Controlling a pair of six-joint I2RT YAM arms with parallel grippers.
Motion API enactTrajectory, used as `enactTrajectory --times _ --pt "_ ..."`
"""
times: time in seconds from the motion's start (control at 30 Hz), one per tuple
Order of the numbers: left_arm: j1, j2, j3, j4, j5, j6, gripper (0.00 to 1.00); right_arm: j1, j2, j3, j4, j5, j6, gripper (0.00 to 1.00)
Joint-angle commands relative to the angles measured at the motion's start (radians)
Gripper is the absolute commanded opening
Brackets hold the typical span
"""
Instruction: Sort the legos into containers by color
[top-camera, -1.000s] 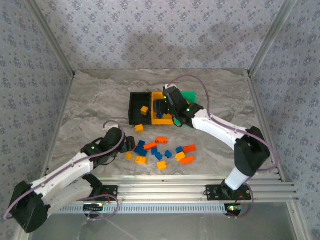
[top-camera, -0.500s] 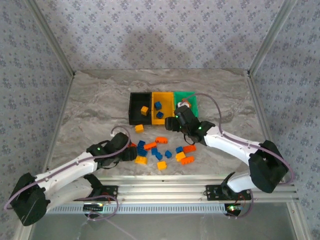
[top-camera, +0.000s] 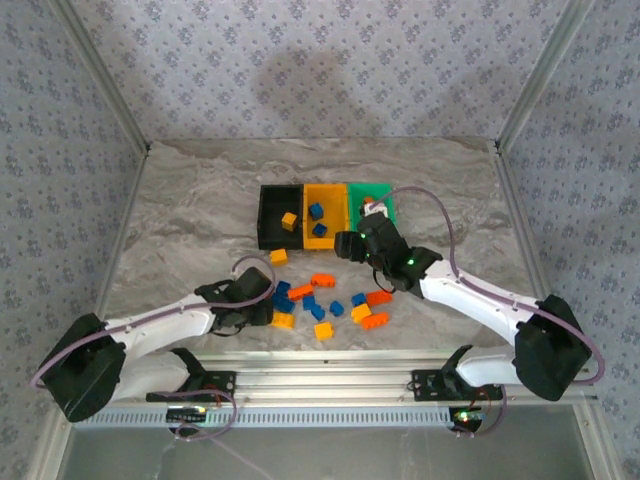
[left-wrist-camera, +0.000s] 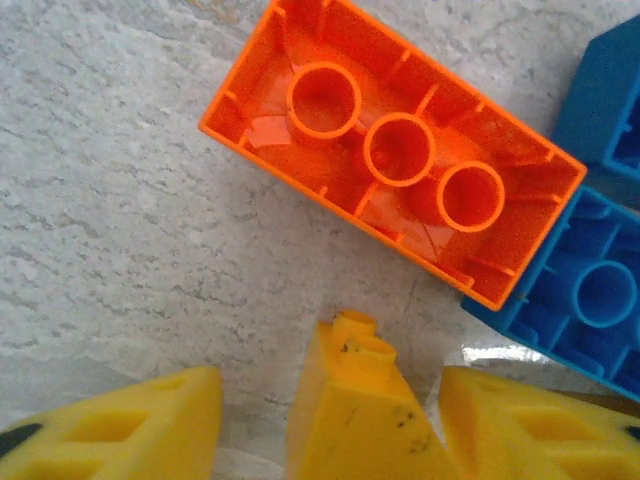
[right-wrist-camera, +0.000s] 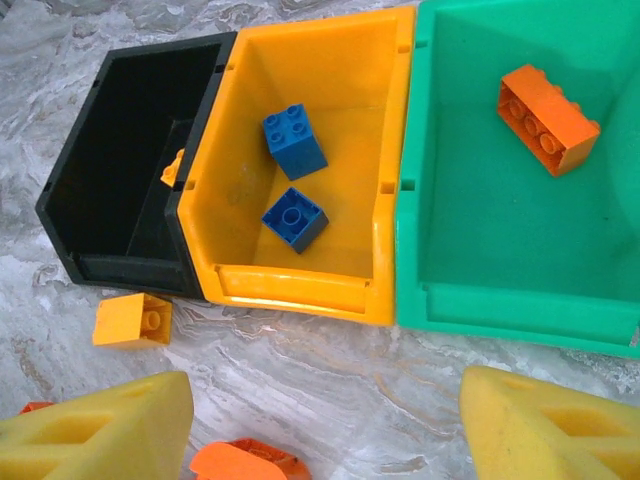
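Where the frame cuts off its fingers (left-wrist-camera: 110, 430), left gripper (left-wrist-camera: 330, 385) straddles yellow brick (left-wrist-camera: 355, 420); grasp cannot be told. Right gripper (right-wrist-camera: 325, 385): spread, empty. Blue legos (right-wrist-camera: 294, 140) lie in yellow bin (right-wrist-camera: 300, 288), orange brick (right-wrist-camera: 547, 118) in green bin (right-wrist-camera: 500, 320), a piece (right-wrist-camera: 174, 168) half-hidden in black bin (right-wrist-camera: 120, 265).

Open grey marble tabletop (top-camera: 180, 220) lies left of, behind and right of the joined black plastic bin (top-camera: 270, 210), yellow-orange plastic bin (top-camera: 338, 215) and green plastic bin (top-camera: 380, 192). In front, scattered small plastic bricks (top-camera: 320, 305) crowd the ground between the arms. A lone yellow-orange brick (right-wrist-camera: 132, 320) sits just before the black bin's wall. At the scatter's left edge an upturned red-orange brick (left-wrist-camera: 390, 150) touches blue bricks (left-wrist-camera: 590, 290), with bare marble on its other side.
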Motion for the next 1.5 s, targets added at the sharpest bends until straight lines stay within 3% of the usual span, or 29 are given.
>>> enactTrajectory --times 0.0,0.3,0.5,0.77,1.03,1.1,1.27,1.47 --pt "-0.007 0.005 0.003 0.034 0.011 0.001 0.52 -0.001 -0.022 -0.011 -0.001 0.028 0.014 0.73" --pt "-0.006 -0.113 0.050 -0.076 0.012 -0.002 0.33 -0.004 -0.048 -0.036 0.007 0.027 0.020 0.73" --pt "0.014 -0.131 0.230 -0.151 -0.061 0.056 0.23 -0.008 -0.072 -0.066 0.017 0.024 0.030 0.73" --pt "0.197 0.183 0.541 0.011 -0.049 0.196 0.23 -0.020 -0.098 -0.100 -0.005 0.021 0.040 0.73" --pt "0.270 0.536 0.832 0.012 -0.057 0.249 0.24 -0.031 -0.167 -0.150 -0.017 0.020 0.052 0.73" --pt "0.273 0.583 0.880 0.013 -0.062 0.253 0.28 -0.033 -0.181 -0.159 -0.020 0.016 0.052 0.74" --pt "0.273 0.667 0.976 -0.017 -0.069 0.252 0.48 -0.032 -0.197 -0.164 -0.068 -0.019 0.092 0.76" --pt "0.251 0.586 0.961 0.012 -0.026 0.232 0.79 -0.028 -0.194 -0.179 -0.172 -0.042 0.161 0.79"
